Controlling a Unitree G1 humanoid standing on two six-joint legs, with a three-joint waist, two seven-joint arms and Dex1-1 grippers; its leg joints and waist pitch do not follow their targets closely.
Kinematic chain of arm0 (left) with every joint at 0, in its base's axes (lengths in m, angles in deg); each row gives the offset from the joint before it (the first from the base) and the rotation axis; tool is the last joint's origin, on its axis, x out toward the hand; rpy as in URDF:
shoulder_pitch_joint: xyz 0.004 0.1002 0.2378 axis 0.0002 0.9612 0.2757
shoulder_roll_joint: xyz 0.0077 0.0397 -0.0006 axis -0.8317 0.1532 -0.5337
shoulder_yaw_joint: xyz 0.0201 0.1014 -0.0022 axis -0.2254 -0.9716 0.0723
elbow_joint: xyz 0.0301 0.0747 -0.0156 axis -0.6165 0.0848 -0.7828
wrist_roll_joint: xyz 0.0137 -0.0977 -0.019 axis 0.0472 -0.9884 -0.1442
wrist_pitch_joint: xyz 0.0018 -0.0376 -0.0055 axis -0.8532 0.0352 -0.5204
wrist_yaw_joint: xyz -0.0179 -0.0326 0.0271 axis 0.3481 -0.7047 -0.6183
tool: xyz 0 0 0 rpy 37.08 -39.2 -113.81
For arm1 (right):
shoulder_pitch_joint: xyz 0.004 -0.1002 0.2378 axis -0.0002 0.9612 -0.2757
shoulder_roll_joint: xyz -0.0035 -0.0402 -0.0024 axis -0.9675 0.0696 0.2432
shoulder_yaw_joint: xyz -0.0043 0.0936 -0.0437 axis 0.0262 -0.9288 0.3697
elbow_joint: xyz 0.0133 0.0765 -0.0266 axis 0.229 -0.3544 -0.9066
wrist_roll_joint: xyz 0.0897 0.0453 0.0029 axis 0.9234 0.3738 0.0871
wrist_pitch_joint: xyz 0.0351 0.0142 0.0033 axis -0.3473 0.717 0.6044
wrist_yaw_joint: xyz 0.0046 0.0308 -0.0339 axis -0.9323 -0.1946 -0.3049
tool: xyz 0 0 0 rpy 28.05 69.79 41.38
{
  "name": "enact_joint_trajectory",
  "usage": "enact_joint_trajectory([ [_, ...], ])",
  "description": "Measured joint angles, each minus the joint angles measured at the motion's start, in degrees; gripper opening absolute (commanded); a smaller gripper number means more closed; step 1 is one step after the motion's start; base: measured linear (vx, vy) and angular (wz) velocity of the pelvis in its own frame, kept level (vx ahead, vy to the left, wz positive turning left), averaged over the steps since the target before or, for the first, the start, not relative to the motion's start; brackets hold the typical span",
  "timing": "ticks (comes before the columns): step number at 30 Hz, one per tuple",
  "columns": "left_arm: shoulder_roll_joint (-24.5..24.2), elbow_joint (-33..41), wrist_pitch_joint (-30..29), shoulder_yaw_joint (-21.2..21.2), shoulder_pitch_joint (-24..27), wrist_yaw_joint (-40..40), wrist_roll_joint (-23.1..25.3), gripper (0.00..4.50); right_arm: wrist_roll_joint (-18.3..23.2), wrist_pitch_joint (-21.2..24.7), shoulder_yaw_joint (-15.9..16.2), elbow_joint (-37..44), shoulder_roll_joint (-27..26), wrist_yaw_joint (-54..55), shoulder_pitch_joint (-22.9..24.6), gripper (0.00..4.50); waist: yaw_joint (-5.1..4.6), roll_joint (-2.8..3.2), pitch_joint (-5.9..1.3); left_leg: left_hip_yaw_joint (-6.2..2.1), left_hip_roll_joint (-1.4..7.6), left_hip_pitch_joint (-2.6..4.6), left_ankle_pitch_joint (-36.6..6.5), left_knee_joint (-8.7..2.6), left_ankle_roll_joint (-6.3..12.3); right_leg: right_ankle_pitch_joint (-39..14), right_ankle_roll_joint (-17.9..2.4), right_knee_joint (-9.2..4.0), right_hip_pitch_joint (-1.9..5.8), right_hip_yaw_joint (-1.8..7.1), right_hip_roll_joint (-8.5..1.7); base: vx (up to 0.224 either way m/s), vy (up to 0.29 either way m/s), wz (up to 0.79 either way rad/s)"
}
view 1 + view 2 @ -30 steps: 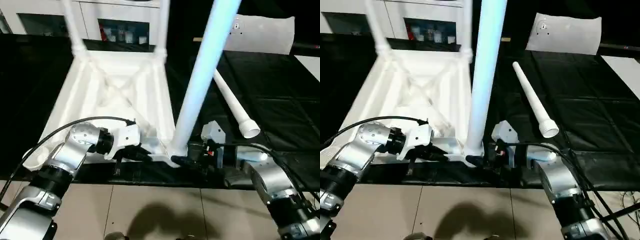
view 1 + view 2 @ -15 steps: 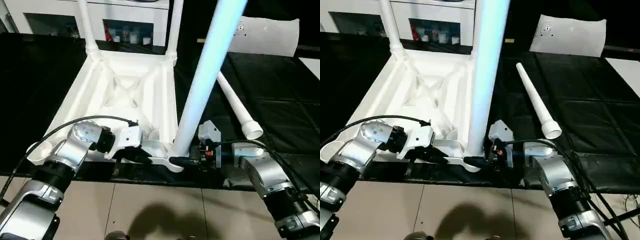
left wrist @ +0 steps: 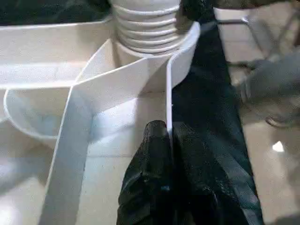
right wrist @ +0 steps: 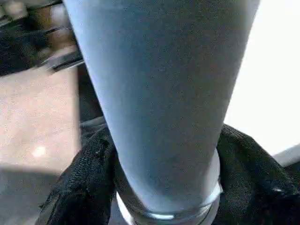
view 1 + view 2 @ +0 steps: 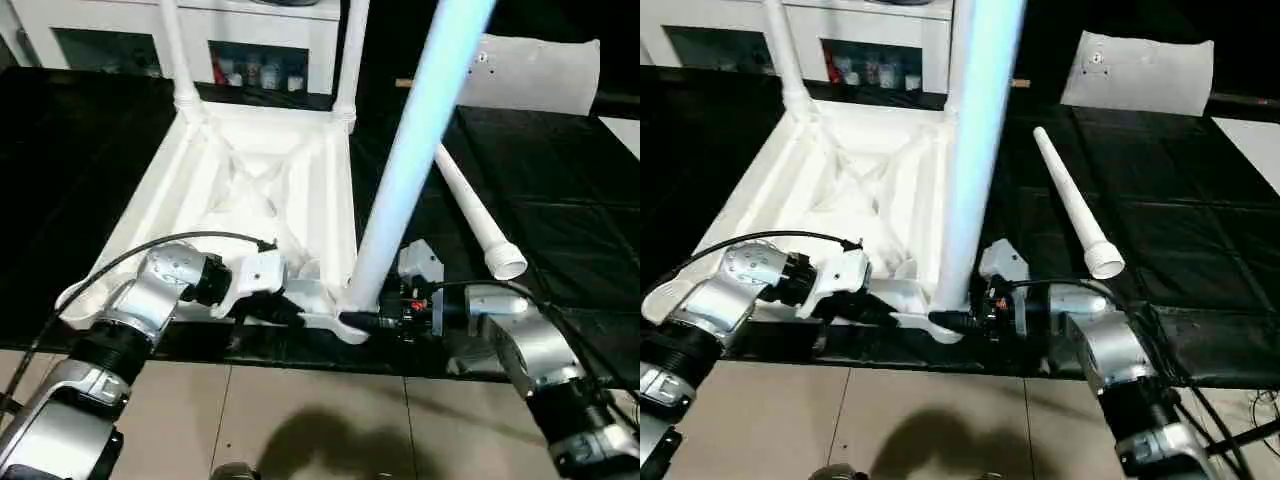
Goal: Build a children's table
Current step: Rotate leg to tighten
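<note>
The white tabletop (image 5: 250, 180) lies underside up on the black mat. Two white legs (image 5: 172, 50) (image 5: 352, 50) stand in its far corner sockets. A third leg (image 5: 410, 160) rises, leaning right, from the near right corner socket. My right gripper (image 5: 365, 320) is shut on this leg's base, and its fingers (image 4: 84, 173) press both sides of the leg (image 4: 159, 93). My left gripper (image 5: 290, 310) is shut on the tabletop's near rim, pinching the thin rim wall (image 3: 168, 93) beside the threaded leg end (image 3: 147, 23). A loose leg (image 5: 470, 215) lies on the mat to the right.
A flat white sheet (image 5: 540, 75) lies at the back right of the mat. White glass-door cabinets (image 5: 260, 40) stand behind the table. The near left corner socket (image 5: 75, 300) holds no leg. Tiled floor (image 5: 320, 420) runs along the mat's near edge.
My right gripper's fingers have closed in on the base of the near right leg. The head camera has shifted a little. My left gripper keeps its hold on the rim.
</note>
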Motion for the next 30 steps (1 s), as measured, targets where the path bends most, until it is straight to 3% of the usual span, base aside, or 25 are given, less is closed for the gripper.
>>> enact_joint_trajectory([
  [2, 0.99, 0.83, -3.02, 0.56, 0.24, -2.93, 0.43, 0.00, -0.46, 0.20, -1.22, -0.64, -1.80, 4.64, 0.15, 2.70, -0.33, 0.08, 0.04, 0.00, -0.01, 0.03, 0.09, -0.01, -0.10, 0.19, -0.15, -0.07, -0.01, 0.02, 0.00, -0.052, -0.002, -0.03],
  [5, 3.64, 4.83, -9.81, 2.63, 2.49, -10.31, 0.99, 0.00, -1.33, 0.55, -4.54, -1.98, -7.48, 15.70, 0.63, 2.69, -2.02, 0.09, 0.04, 0.02, 0.01, 0.19, 0.21, -0.09, -0.27, 0.31, -0.14, -0.09, -0.01, 0.04, 0.02, 0.000, 0.000, 0.00],
  [10, 8.92, 8.60, -16.98, 4.60, 4.09, -20.69, 3.17, 0.00, -3.36, 0.52, -8.17, -5.78, -14.51, 30.32, -1.84, 2.69, -3.25, 0.24, 0.01, 0.02, -0.02, 0.42, 0.25, -0.39, -0.35, 0.31, -0.07, -0.12, 0.03, 0.08, 0.06, 0.000, 0.000, 0.00],
  [14, 14.00, 9.27, -19.74, 5.40, 4.10, -28.78, 5.11, 0.00, -5.15, 0.60, -10.44, -9.75, -18.45, 41.42, -5.72, 2.69, -3.47, 0.28, 0.00, 0.02, -0.04, 0.39, 0.28, -0.48, -0.40, 0.12, 0.27, -0.16, -0.02, 0.10, 0.07, 0.000, 0.000, 0.00],
  [18, 14.32, 9.45, -19.71, 5.06, 4.04, -30.14, 5.34, 0.00, -6.31, 0.47, -10.45, -10.35, -19.15, 43.52, -6.71, 2.69, -3.28, 0.45, -0.10, 0.02, -0.05, 0.39, 0.29, -0.79, -0.41, 0.11, 0.31, -0.21, -0.02, 0.09, 0.09, 0.000, 0.000, 0.00],
  [19, 14.32, 9.62, -19.72, 5.00, 4.04, -30.24, 5.37, 0.00, -6.48, 0.28, -10.45, -10.33, -19.20, 43.63, -6.72, 3.25, -3.26, 0.46, -0.10, 0.02, -0.05, 0.39, 0.29, -0.86, -0.41, 0.07, 0.37, -0.23, -0.04, 0.08, 0.11, 0.000, 0.000, 0.00],
  [20, 14.26, 9.82, -19.73, 4.93, 4.08, -30.26, 5.45, 0.00, -6.53, 0.06, -10.45, -10.33, -19.21, 43.64, -6.71, 3.39, -3.26, 0.46, -0.10, 0.02, -0.04, 0.38, 0.29, -0.90, -0.41, 0.06, 0.38, -0.24, -0.05, 0.07, 0.12, 0.000, 0.000, 0.00],
  [23, 13.95, 10.42, -19.84, 4.83, 4.29, -30.45, 5.86, 0.00, -6.51, -0.51, -10.49, -10.14, -20.03, 43.62, -6.70, 3.45, -3.39, 0.44, -0.08, 0.02, -0.04, 0.34, 0.29, -0.93, -0.42, 0.07, 0.37, -0.28, -0.10, 0.08, 0.13, 0.000, 0.000, 0.00],
  [25, 13.10, 11.08, -19.78, 4.68, 4.48, -29.98, 5.87, 0.00, -6.46, -0.84, -10.48, -10.03, -20.09, 43.22, -6.48, 3.84, -3.53, 0.39, -0.05, 0.02, -0.04, 0.28, 0.29, -0.92, -0.42, 0.07, 0.37, -0.29, -0.17, 0.08, 0.13, 0.000, 0.000, 0.00],
  [30, 11.01, 11.77, -18.76, 4.22, 4.41, -28.08, 5.84, 0.00, -5.83, -1.63, -10.35, -9.07, -19.53, 40.20, -5.08, 4.29, -3.60, 0.40, -0.05, 0.02, -0.03, 0.00, 0.31, -1.10, -0.44, 0.07, 0.37, -0.40, -0.41, 0.07, 0.17, 0.000, 0.000, 0.00],
])
